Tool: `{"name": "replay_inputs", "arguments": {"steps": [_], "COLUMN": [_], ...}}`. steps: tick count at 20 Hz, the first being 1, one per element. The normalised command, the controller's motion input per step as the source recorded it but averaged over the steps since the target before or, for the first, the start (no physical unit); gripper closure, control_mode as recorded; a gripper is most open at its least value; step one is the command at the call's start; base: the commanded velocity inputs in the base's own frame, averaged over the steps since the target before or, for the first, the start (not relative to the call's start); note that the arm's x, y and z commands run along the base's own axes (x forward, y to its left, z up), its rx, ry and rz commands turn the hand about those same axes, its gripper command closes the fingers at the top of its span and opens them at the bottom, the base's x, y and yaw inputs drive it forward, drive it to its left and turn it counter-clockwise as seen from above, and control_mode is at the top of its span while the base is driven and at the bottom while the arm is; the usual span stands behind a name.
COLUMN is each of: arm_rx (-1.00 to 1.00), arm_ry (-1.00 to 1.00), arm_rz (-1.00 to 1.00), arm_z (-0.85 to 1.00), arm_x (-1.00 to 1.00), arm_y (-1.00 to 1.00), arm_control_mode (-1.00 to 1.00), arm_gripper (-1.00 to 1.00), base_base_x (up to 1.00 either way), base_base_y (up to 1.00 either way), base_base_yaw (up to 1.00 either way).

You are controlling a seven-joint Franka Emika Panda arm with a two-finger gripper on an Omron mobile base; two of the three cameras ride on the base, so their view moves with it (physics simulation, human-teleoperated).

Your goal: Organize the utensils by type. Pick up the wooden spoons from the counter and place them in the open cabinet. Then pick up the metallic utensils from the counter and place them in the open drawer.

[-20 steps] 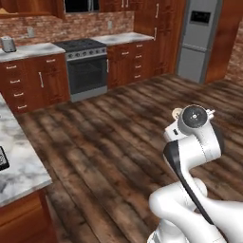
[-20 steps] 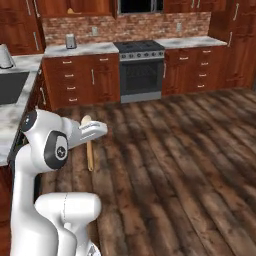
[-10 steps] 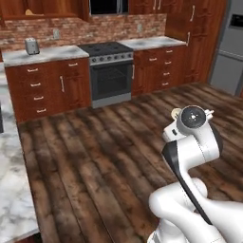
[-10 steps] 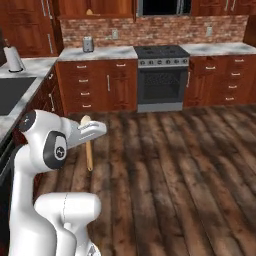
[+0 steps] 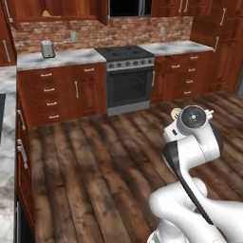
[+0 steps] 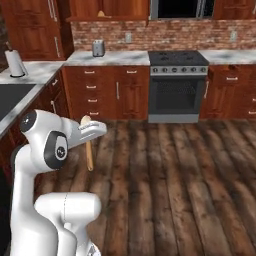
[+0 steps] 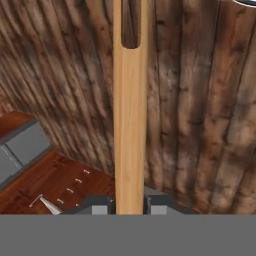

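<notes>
My gripper is shut on a wooden spoon, held high over the wood floor. The spoon's round bowl points up and its handle hangs down. In the hand view its tan handle, with a slot near the far end, runs straight up from between my fingertips, gripper. From the left base view just the spoon's bowl tip peeks past the arm's wrist. The white marble counter lies at the left edge. An open cabinet above the far counter holds a tan thing.
Ahead stands a stove among reddish-brown base cabinets. A toaster sits on the far counter and a paper towel roll on the left counter by a dark sink. Wood floor stretches between.
The whole scene has slid to the right in both base views, so the camera has turned with the base. The arm and the held spoon keep the same pose.
</notes>
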Motion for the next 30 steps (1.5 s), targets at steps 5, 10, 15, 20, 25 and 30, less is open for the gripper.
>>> {"name": "replay_inputs", "arguments": {"steps": [5,10,15,20,25,30], "arm_rx": [0.0,0.0,0.0,0.0,0.0,0.0], "arm_ry": [0.0,0.0,0.0,0.0,0.0,0.0], "arm_rz": [0.0,0.0,0.0,0.0,0.0,0.0], "arm_z": [0.0,0.0,0.0,0.0,0.0,0.0], "arm_x": [0.0,0.0,0.0,0.0,0.0,0.0], "arm_y": [0.0,0.0,0.0,0.0,0.0,0.0], "arm_control_mode": [1.0,1.0,1.0,1.0,1.0,1.0], "arm_gripper": [1.0,1.0,1.0,1.0,1.0,1.0], "base_base_x": [0.83,0.86,0.86,0.91,0.97,0.98], "base_base_y": [-0.1,-0.03,0.0,0.0,0.0,-0.02], "base_base_yaw": [0.24,0.23,0.21,0.18,0.14,0.1]}}
